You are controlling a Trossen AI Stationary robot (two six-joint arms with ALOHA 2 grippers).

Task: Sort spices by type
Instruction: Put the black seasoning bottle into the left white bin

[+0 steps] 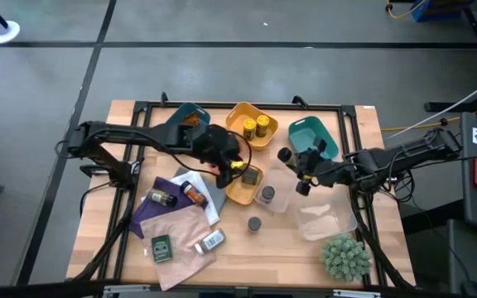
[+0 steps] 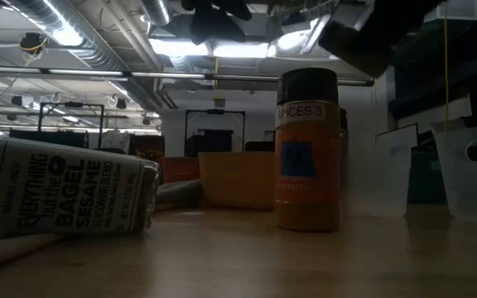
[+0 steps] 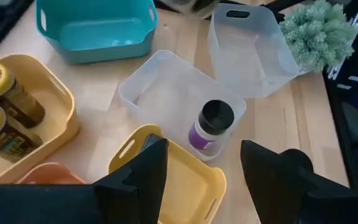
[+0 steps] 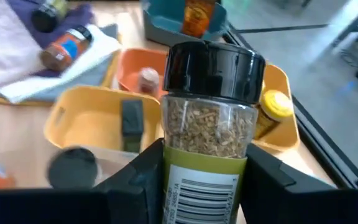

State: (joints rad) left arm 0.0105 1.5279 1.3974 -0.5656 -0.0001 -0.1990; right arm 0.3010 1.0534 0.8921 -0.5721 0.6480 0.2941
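The right gripper [image 4: 197,186] pinches a clear jar [image 4: 209,134] of pale seeds with a black lid, upright between its fingers. Only the right wrist view shows this plainly; from above the jar is a small dark spot at the right gripper [image 1: 303,172], which hangs over the table just beside the teal tray [image 1: 315,132]. The jar's label is cut off at the frame edge.

The left gripper [image 3: 201,171] stands spread with nothing between its fingers, above a yellow tray [image 3: 185,180]. Just ahead of it a purple-labelled jar [image 3: 211,124] with a dark lid stands in a clear tray [image 3: 160,81].

The low view alone gives readable labels: an orange jar [image 2: 307,149] upright, and a bagel-seasoning jar [image 2: 69,197] lying on its side. Both arms there are only dark shapes at the top edge.
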